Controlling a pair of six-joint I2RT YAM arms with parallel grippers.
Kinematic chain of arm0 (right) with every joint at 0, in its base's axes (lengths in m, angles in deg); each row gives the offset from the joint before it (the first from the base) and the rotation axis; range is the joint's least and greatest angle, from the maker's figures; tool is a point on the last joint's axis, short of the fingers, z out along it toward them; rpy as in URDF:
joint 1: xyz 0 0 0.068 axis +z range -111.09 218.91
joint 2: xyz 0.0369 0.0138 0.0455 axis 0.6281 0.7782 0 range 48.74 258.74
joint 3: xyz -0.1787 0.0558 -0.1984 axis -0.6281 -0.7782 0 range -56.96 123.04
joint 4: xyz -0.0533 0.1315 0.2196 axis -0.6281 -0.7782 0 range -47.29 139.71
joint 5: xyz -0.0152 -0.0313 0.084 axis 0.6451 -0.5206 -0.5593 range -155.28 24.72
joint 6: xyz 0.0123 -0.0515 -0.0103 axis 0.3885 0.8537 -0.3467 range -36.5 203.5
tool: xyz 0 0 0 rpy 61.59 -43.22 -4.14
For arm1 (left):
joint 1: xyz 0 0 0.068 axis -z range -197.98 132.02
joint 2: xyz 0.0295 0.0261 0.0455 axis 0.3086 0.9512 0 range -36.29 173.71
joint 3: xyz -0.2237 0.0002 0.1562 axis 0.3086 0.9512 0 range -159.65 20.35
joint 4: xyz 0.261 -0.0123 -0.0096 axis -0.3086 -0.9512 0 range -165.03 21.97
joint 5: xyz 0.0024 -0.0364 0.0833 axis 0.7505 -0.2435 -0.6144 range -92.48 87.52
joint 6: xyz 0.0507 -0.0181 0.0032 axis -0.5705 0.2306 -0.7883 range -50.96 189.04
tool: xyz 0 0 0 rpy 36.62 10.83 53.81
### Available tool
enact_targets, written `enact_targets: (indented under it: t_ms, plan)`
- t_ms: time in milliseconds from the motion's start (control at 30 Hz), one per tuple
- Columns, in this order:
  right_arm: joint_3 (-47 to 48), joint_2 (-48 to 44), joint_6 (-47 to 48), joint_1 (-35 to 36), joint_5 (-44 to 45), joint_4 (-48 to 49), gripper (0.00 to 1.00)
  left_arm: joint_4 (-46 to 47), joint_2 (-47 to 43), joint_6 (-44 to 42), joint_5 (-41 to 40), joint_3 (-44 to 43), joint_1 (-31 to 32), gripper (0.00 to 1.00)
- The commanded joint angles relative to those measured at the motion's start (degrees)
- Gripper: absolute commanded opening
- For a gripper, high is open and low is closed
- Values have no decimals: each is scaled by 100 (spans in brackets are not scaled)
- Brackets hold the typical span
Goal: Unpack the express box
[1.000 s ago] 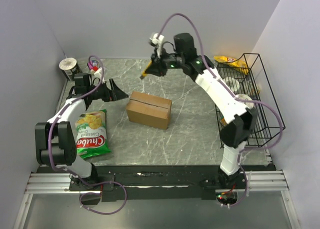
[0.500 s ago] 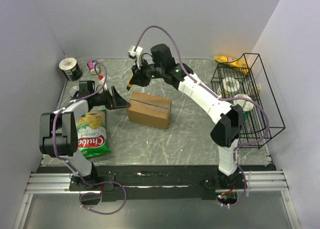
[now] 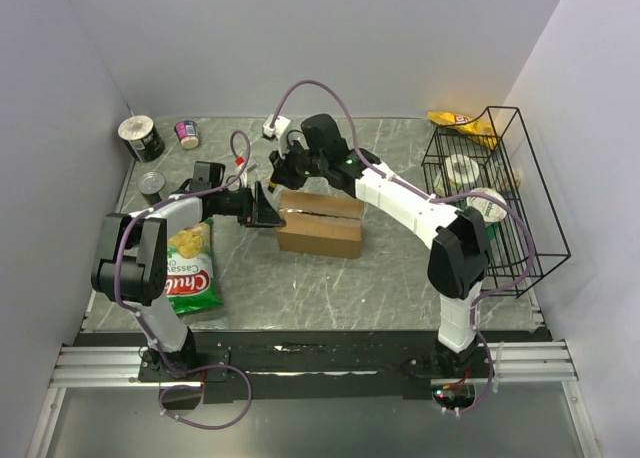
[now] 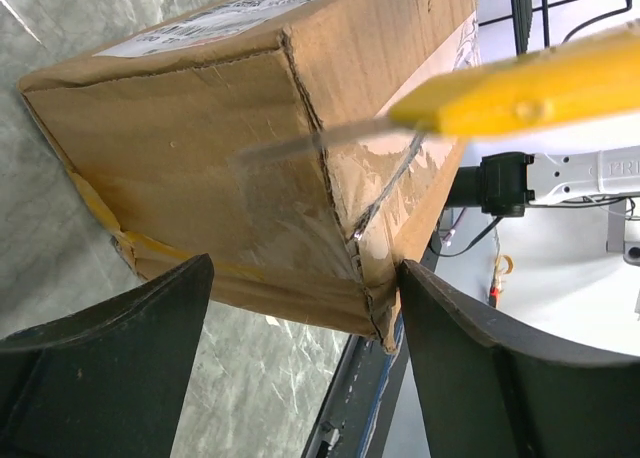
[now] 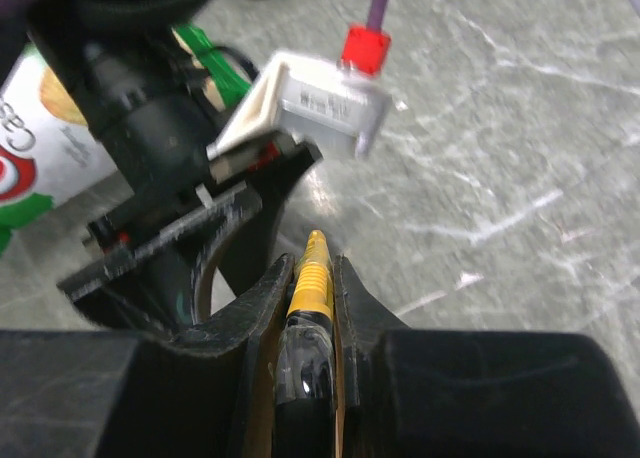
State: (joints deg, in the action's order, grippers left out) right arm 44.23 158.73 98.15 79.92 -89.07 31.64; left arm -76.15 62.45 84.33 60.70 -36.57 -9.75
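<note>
Straddling the shifted express box (image 3: 320, 228) end, left fingers (image 4: 100, 338) spread, right fingers (image 5: 262, 313) pinching yellow cutter (image 5: 312, 278)

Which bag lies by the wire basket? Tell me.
The yellow bag, at the basket's far corner; the green bag lies at the left, beside the left arm.

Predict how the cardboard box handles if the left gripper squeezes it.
The box seems stiff: square edges, though the creased corner may give between the open jaws of the left gripper. Glossy tape could be slippery. Lying flat, it should slide, not tip, if the cutter in the right gripper drags it.
</note>
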Motion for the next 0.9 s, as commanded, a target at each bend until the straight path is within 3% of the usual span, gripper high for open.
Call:
enact_targets:
  t_ms: [0,300,600,867]
  plan:
    - [-152,-760,222,-32,331,524,0,-278,181,-474,-184,-108,-14,81]
    - [-774,-1463,678,-226,-477,435,0,-189,154,-413,335,-213,-14,84]
    - [-1768,-1876,943,-76,-460,857,0,109,479,149,634,-345,-23,83]
    - [-1989,-1833,925,-15,-539,1164,0,153,585,308,678,-310,-23,83]
